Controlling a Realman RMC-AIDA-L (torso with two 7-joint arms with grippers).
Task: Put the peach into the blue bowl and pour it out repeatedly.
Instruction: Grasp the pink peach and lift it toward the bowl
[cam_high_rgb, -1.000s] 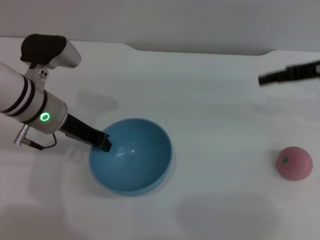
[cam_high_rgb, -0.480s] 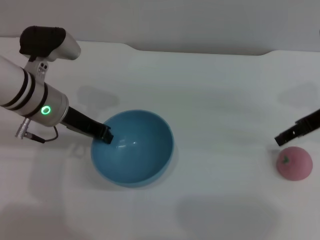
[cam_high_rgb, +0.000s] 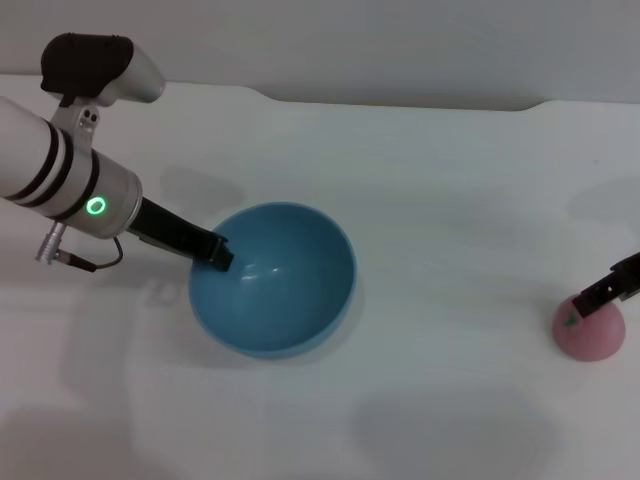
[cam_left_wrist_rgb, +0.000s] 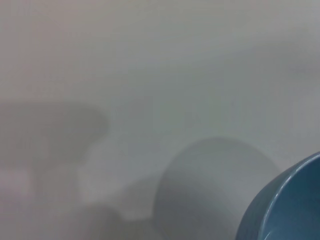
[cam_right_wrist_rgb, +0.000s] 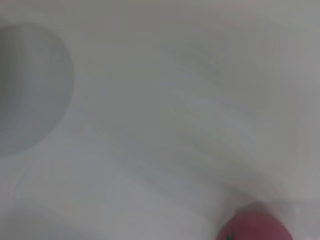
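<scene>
Left gripper (cam_high_rgb: 217, 252) gripping the near-left rim of the blue bowl (cam_high_rgb: 273, 279), black fingers (cam_high_rgb: 213, 250) clamped over the edge, one tip showing inside the wall. Bowl hanging from that grip or resting on the white table (cam_high_rgb: 430, 200): cannot tell which from the head view. Bowl reading as round, deep, glossy light blue, plain inner surface with a small highlight just past the fingertip, nothing lying inside. Extending away from the left gripper toward the robot's right, filling the space just beyond the fingers. In the left wrist view only a curved slice of the blue rim and inner wall (cam_left_wrist_rgb: 287, 205) showing, with a soft round shadow on the table right beside it. Right gripper (cam_high_rgb: 608, 290) sitting at the far right edge of the head view, dark tip touching or overlapping the top of the peach (cam_high_rgb: 590, 328); finger spread not visible, so grasping or released cannot be told. Peach lying directly under and just in front of the right gripper, well apart from the bowl and from the left gripper. Looking small, round, matte pink, with a tiny dark green stem mark right at the gripper tip; much smaller than the bowl. Right wrist view showing the pink top of the peach (cam_right_wrist_rgb: 255, 227) close below, green speck on it, pale table around.
</scene>
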